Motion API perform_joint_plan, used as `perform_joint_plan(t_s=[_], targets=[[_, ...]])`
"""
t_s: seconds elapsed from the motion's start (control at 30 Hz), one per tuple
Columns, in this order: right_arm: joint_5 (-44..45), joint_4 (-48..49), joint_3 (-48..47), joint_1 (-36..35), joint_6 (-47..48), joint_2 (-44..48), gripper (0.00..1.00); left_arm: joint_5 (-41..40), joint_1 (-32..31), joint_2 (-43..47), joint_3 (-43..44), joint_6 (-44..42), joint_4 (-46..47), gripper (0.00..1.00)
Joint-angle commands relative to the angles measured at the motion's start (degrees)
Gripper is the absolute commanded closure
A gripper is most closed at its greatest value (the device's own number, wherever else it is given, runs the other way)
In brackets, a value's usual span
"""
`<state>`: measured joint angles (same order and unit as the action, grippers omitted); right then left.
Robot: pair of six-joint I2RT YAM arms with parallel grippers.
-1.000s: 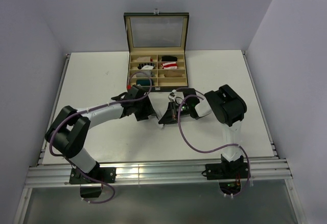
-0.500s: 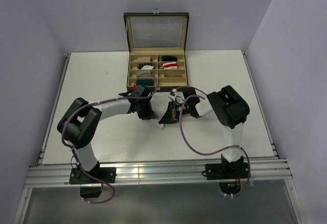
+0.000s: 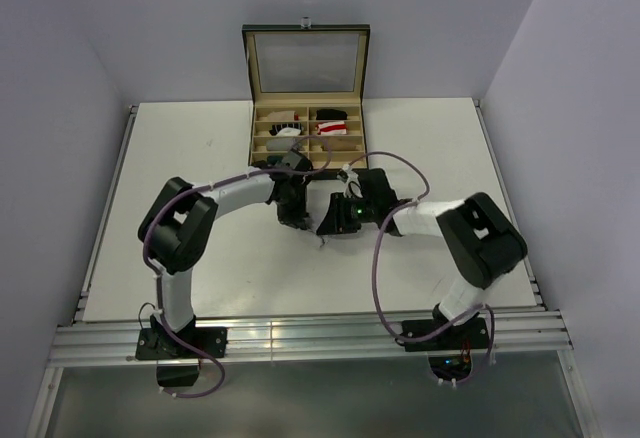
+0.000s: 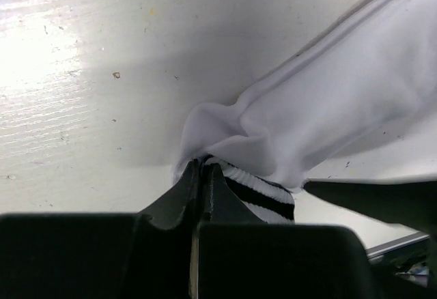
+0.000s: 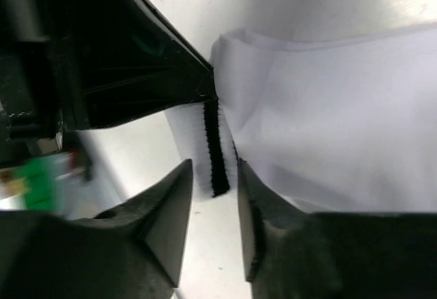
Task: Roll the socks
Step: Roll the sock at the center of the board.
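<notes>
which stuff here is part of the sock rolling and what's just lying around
Job: white sock with dark cuff stripes, pinched by the left gripper; right gripper at its cuff; red-and-white striped sock in the box.
Lying about: the box itself; black bundle inside.

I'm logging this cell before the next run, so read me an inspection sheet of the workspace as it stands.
Surface: white table, a few small specks.
Job's things: white sock lying on the table between the tools; red-and-white sock in the box.
Clutter: open box at the far middle; its other contents are too small to tell.
Tools: left tool shut on the white sock's striped cuff; right tool has its fingers astride the cuff, grip unclear.
Cables: a purple cable on each arm, the right one looping free.
Surroundings: plain walls; metal rail at the near edge.
</notes>
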<state>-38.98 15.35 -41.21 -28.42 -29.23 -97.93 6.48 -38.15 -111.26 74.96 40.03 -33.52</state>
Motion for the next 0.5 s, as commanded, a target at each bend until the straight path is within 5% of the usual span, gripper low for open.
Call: perform_joint_plan(t_s=[0.0, 0.2, 0.47], targets=[[17.68, -5.85, 0.43, -5.04, 9.97, 8.78, 0.56, -4.81, -0.87, -4.31, 0.54, -5.49, -8.93, 0.99], [40.53, -8.06, 0.43, -15.94, 18.59, 13.99, 0.5, -4.64, -0.87, -5.89, 3.35, -6.81, -11.04, 0.99], [55.06, -9.81, -2.9, -27.9, 24.75, 9.87, 0.49, -4.46, -0.87, -6.95, 5.11, -7.69, -12.1, 0.99]])
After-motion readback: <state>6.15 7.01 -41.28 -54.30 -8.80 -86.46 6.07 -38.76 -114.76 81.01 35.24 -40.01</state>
